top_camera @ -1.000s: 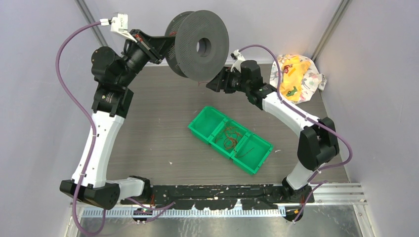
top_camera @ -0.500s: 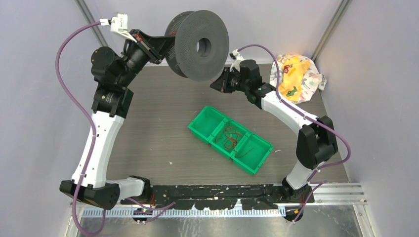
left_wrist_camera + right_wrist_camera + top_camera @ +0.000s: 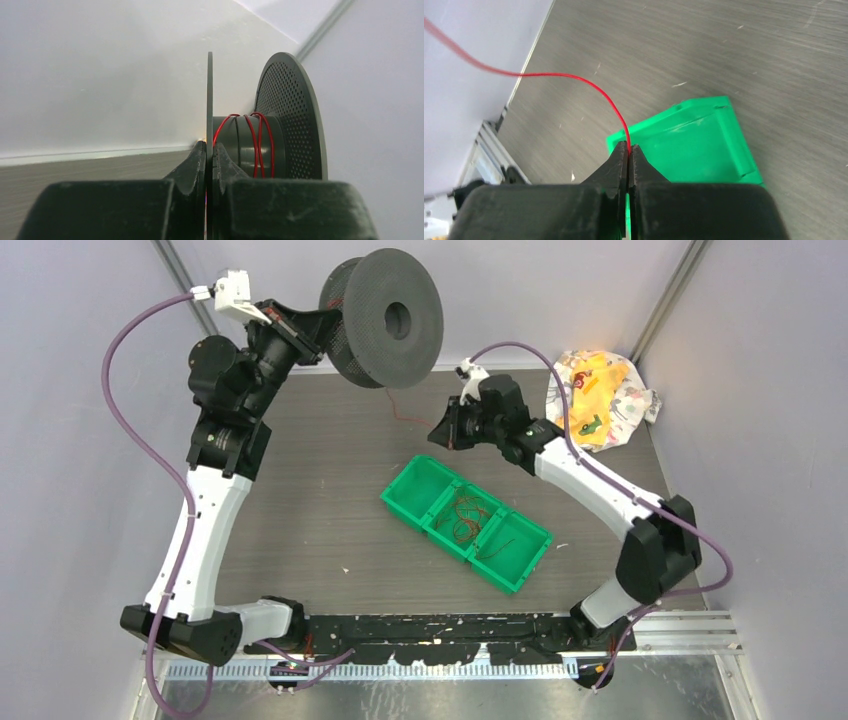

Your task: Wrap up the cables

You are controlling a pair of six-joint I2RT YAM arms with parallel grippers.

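Cables (image 3: 549,74) are my job here: hair-thin red wire, partly wound, partly loose. On the grey counter (image 3: 330,500) the biggest thing is the black spool (image 3: 385,320), held up in the air over the far left corner. My left end effector (image 3: 209,150) is closed on the edge of one flange, with a few red turns lying round the hub. Below it, mid-counter, sits the green tray (image 3: 400,502), and more red loops lie tangled in its middle compartment. My right end effector (image 3: 629,150) is pinched shut on one strand. That strand runs up and away to the left, toward the spool. The spool's axis lies roughly level, so I judge the right arm, being nearer the free strand, must carry it round the hub across that axis.
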